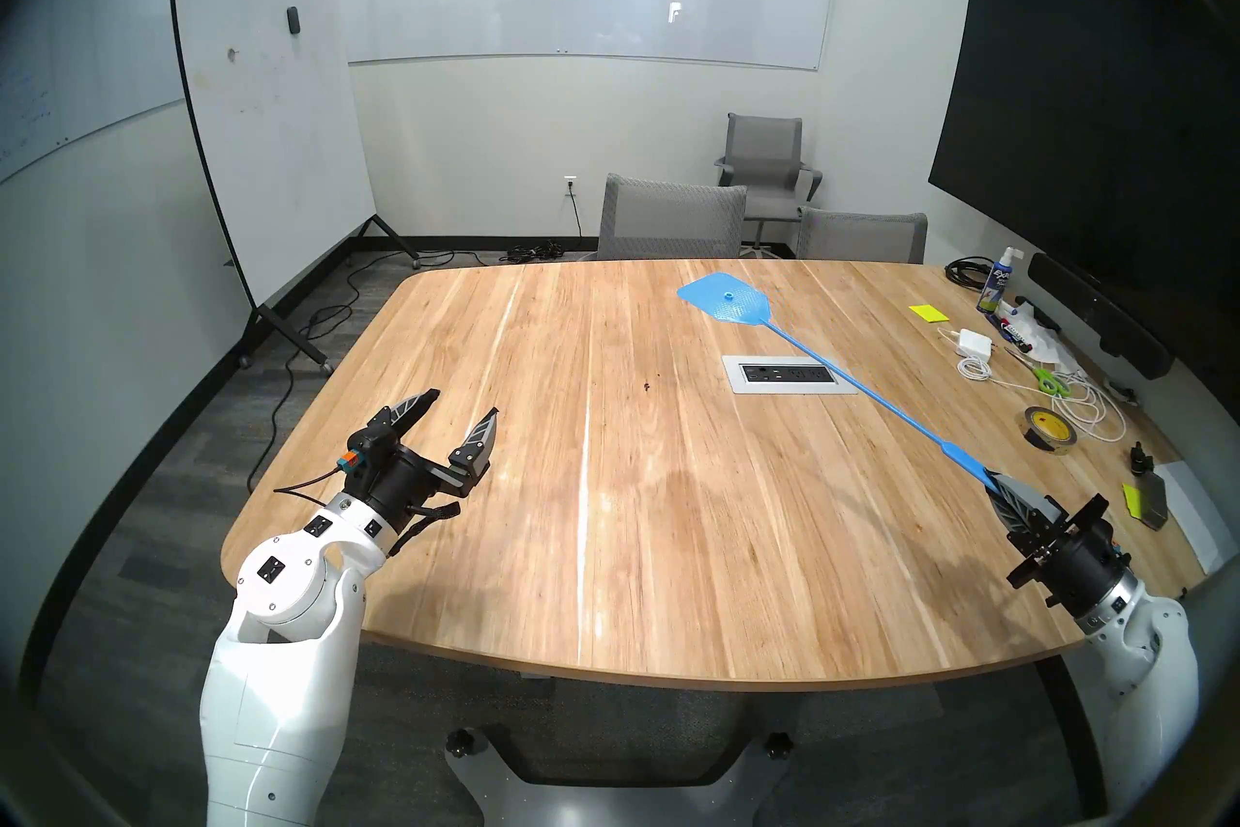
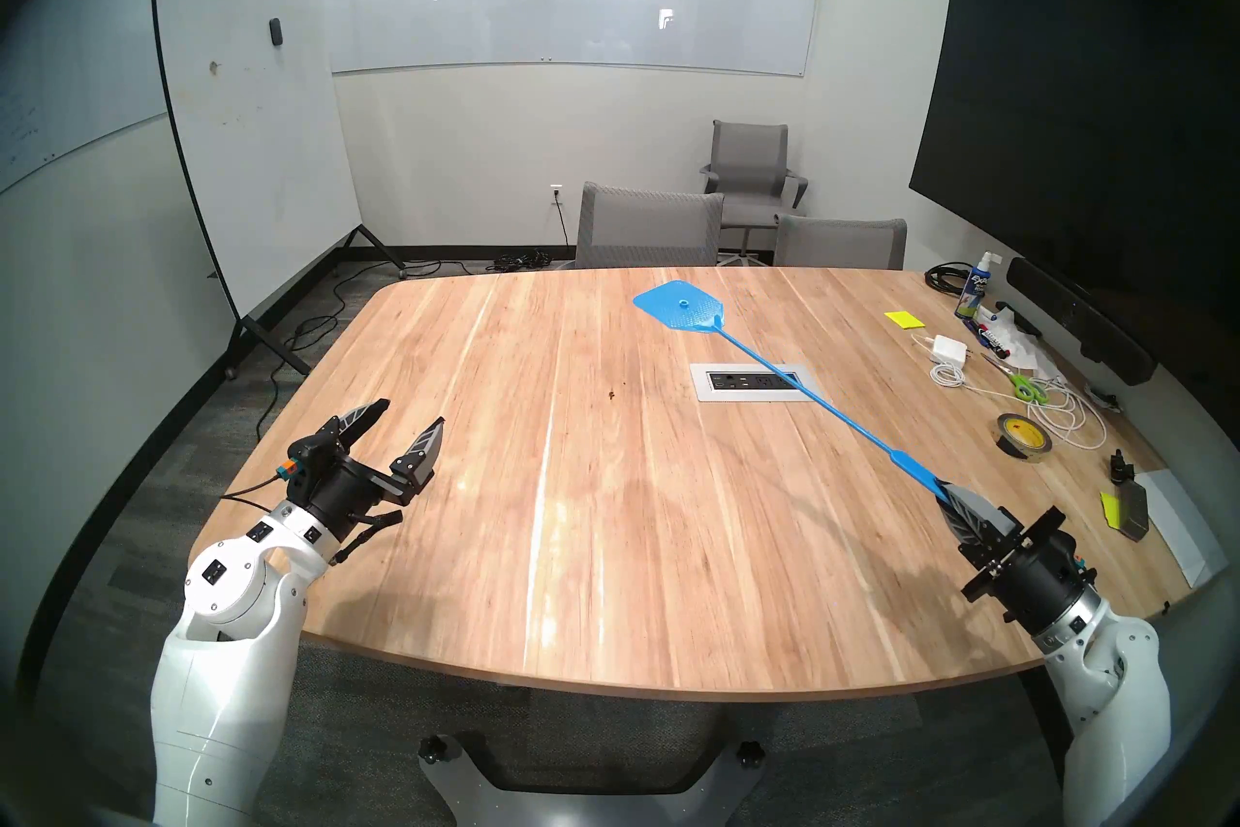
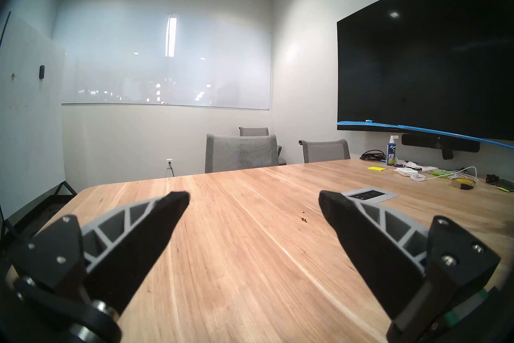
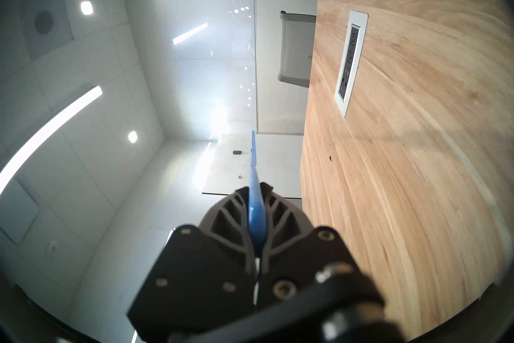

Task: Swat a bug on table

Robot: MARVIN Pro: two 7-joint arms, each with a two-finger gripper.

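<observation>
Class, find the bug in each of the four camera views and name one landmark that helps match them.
Head stereo left: the bug sits mid-table, left of the outlet panel.
Head stereo right: same spot, bug.
Left wrist: between the open left gripper fingers, bug.
Right wrist: view on its side; bug lies below the panel.

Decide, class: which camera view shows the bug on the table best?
The left wrist view: the bug sits nearest the lens, between the open left gripper fingers, faint legs visible. Both head views show only a dark speck left of the outlet panel. The right wrist view, turned sideways, shows a small speck.
</observation>
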